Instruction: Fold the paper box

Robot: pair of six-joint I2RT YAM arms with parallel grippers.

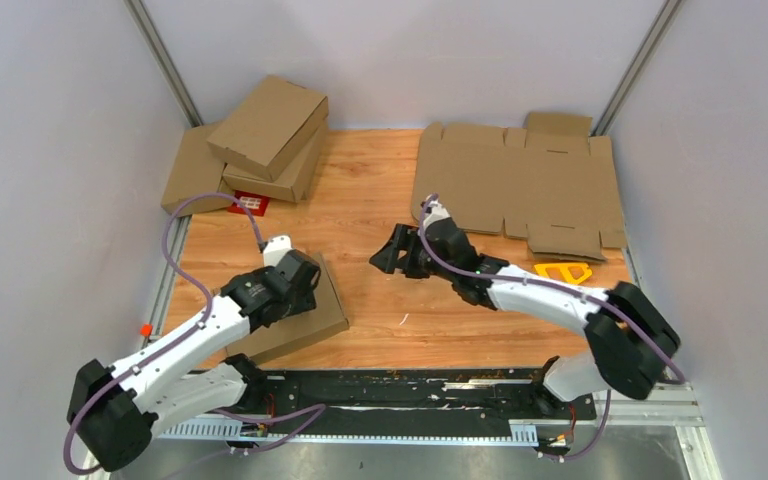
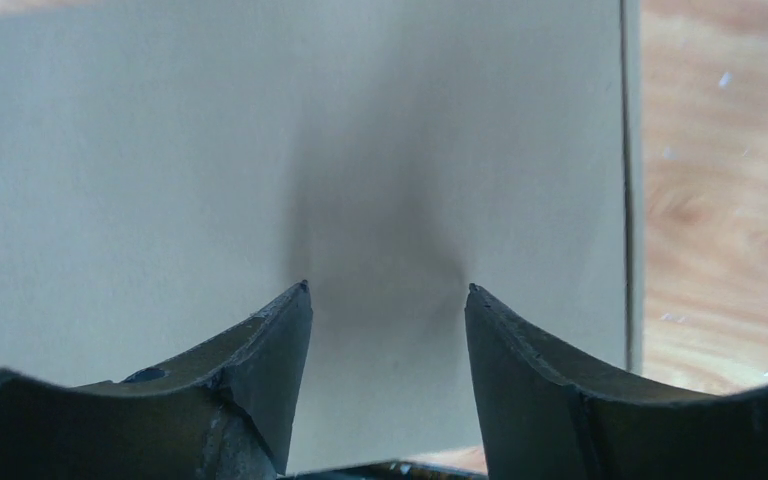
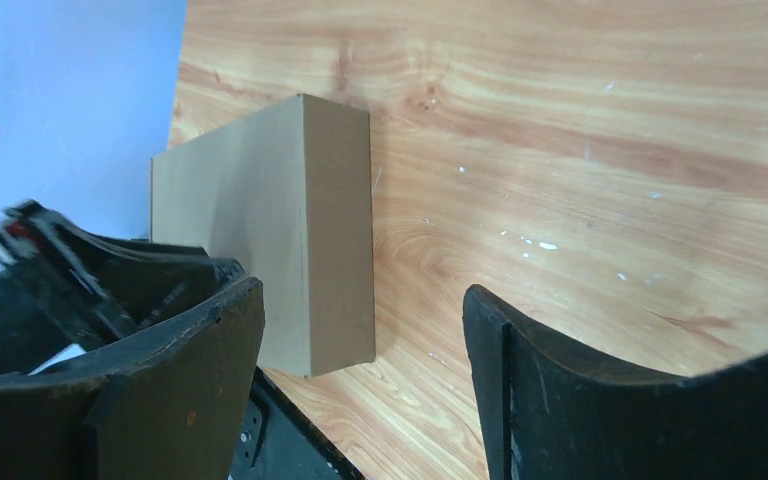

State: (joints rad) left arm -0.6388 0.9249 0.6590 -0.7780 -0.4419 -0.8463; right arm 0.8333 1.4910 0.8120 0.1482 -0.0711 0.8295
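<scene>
The paper box (image 1: 312, 326) lies closed and flat on the table at the near left. Its plain brown lid fills the left wrist view (image 2: 210, 150). My left gripper (image 1: 298, 288) is right over the lid, open and empty (image 2: 388, 290); I cannot tell if its fingertips touch the lid. My right gripper (image 1: 390, 256) is open and empty over bare wood at the table's middle, to the right of the box. The right wrist view (image 3: 360, 300) shows the box (image 3: 270, 230) from its side, with my left arm (image 3: 50, 270) on it.
A stack of same-looking folded boxes (image 1: 265, 130) stands at the back left, with a red tag (image 1: 248, 203) beside it. Flat cardboard blanks (image 1: 520, 185) lie at the back right. A yellow tool (image 1: 563, 271) lies near the right edge. A black rail (image 1: 410, 385) runs along the front.
</scene>
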